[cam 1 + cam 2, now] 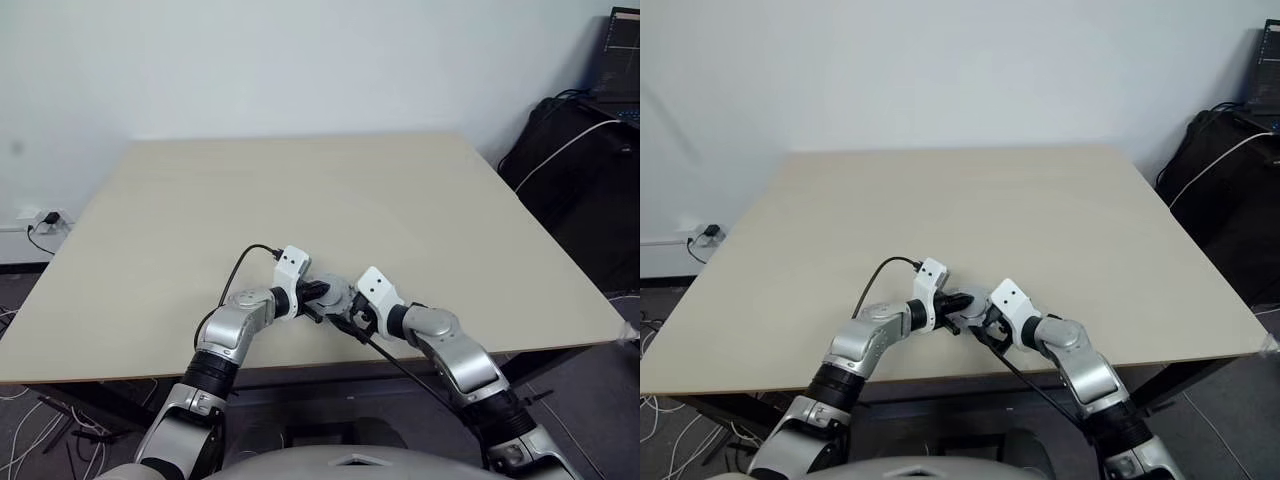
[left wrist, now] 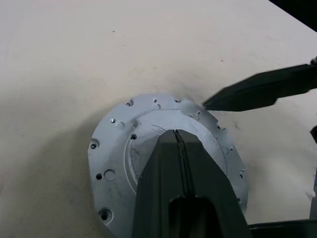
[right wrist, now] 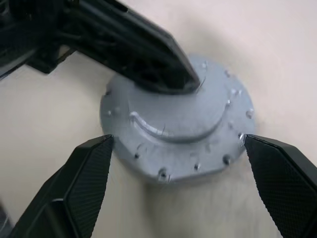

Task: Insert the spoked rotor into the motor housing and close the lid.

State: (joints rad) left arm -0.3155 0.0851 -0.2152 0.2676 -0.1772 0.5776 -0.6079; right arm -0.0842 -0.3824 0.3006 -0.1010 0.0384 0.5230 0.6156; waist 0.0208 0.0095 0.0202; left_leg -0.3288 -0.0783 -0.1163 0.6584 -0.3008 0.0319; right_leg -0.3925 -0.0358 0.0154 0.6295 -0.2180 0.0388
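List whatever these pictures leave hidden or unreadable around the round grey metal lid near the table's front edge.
- Spoked rotor and copper-wound housing: whether they sit beneath the round grey metal lid cannot be told; it covers whatever is under it.
- Lid centre, left wrist view: hidden by the shut left hand.
- Lid, head views: mostly covered by both hands.
- Open right hand: fingers cut off by the picture edge.

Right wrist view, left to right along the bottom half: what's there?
One finger of the open right gripper → lid, smooth face up on the table → the other finger. The shut left gripper rests on the lid's raised centre, above that line.
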